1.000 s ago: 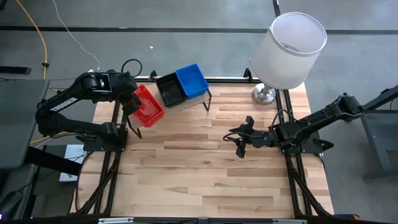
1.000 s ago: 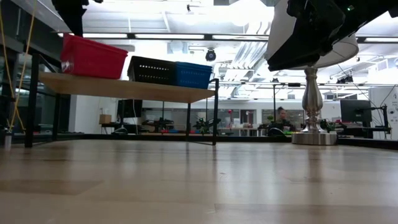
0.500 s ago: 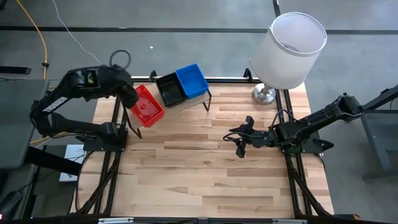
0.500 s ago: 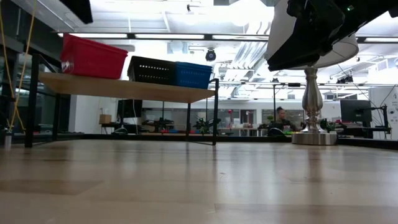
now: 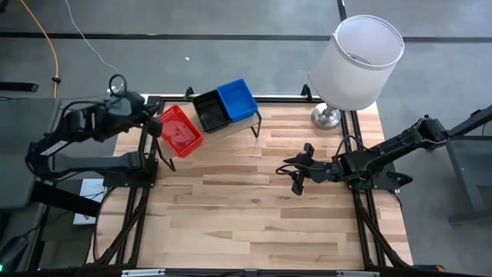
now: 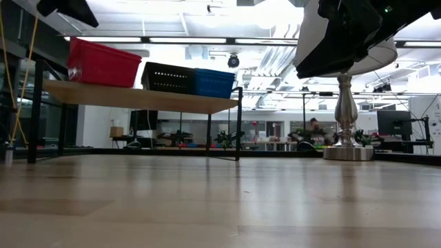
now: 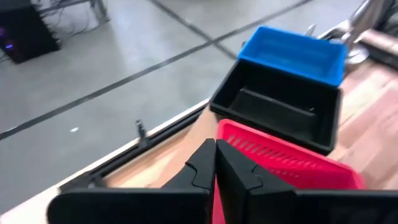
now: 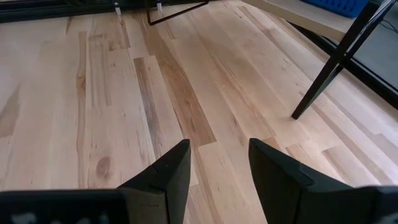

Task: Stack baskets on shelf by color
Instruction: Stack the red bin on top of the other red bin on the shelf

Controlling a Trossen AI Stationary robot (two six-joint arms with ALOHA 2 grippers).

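Baskets of ribbed plastic, red (image 5: 181, 131), black (image 5: 210, 111) and blue (image 5: 236, 99), sit side by side on the light wooden shelf (image 6: 138, 96), seemingly finished, left gripper (image 7: 214, 168) closed empty, right gripper (image 8: 217, 165) open, idle.

You will find no readable text, label, brand, number or sign anywhere in these views, on baskets, shelf or surface.

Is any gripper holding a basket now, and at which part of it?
Nothing is held. The left gripper is shut and empty beside the red basket; the right gripper is open above the table.
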